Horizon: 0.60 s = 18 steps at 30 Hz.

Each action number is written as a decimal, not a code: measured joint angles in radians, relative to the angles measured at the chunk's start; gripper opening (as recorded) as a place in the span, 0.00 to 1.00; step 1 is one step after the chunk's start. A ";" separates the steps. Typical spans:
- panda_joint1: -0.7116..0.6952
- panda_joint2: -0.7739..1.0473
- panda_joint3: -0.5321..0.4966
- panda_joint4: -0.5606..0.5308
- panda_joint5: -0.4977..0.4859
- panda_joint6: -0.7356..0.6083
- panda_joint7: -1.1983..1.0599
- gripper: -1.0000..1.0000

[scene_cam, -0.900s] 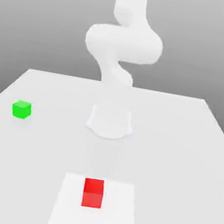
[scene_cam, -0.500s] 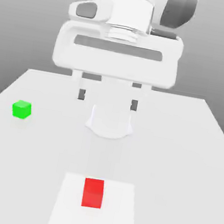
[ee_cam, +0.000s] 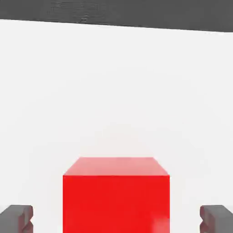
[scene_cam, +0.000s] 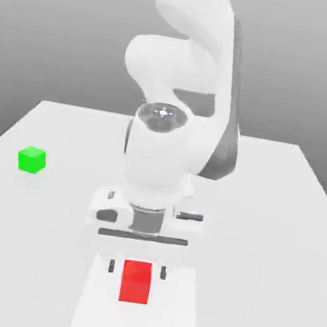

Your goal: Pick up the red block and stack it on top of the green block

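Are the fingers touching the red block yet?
Apart. In the hand view, white table shows between each dark finger and the sides of the red block, so the gripper straddles it without contact.

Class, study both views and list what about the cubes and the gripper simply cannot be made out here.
1. Hand view: the red block runs off the picture's edge, so its base and contact with the table are cut off.
2. Hand view: the fingertips are cropped at the edge.
3. Exterior view: the red block's far side is turned away.
4. Exterior view: the green block's far faces are turned away.
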 joint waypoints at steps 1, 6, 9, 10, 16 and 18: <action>0.000 0.000 0.000 0.000 -0.001 0.000 0.001 0.00; -0.002 0.006 0.002 0.001 -0.003 0.005 0.003 0.00; -0.003 -0.079 0.002 -0.012 -0.006 -0.068 0.005 0.00; -0.003 -0.114 0.001 -0.017 -0.008 -0.098 0.006 0.00; -0.158 -0.259 -0.091 -0.047 -0.074 -0.208 -0.061 0.00; -0.259 -0.286 -0.144 -0.057 -0.110 -0.222 -0.108 0.00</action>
